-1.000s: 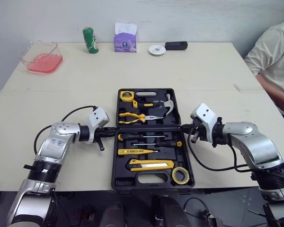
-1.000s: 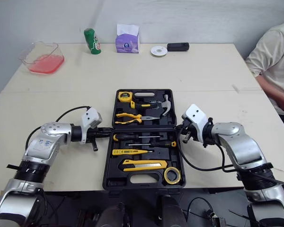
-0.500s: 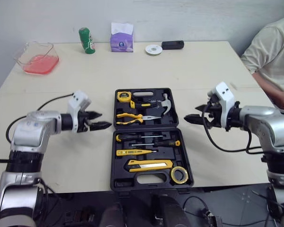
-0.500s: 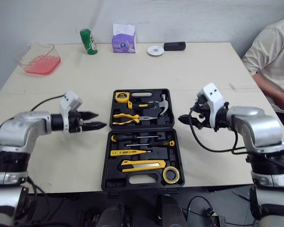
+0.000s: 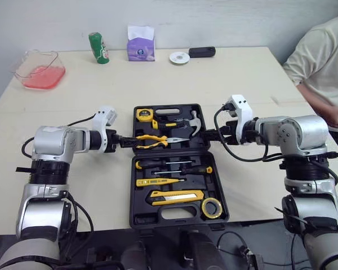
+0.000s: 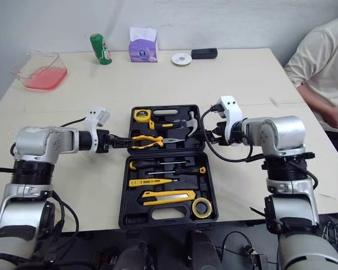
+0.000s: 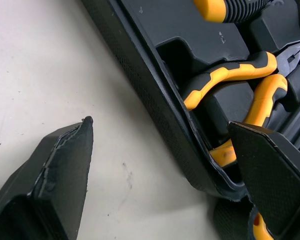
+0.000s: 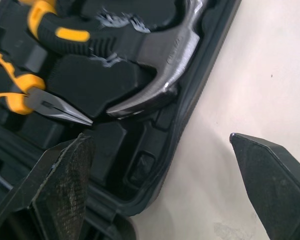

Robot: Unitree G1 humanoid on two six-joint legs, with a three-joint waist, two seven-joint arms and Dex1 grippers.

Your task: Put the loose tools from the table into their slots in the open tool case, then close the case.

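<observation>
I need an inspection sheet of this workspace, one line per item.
Surface: beige table, no loose tool seen on it.
Job's things: tool case open flat; tape measure, hammer, pliers, utility knife and tape roll in slots.
Clutter: green can, tissue pack, clear tub, white disc, black device along far edge.
End effectors: left end effector open, astride case's left wall; right end effector open, astride right wall.
Cables: black cable loops at each wrist.
Surroundings: person seated at right; wall behind.

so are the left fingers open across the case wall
Yes, the left gripper has one finger over the table and the other over the pliers, with the tool case wall between them.
</observation>
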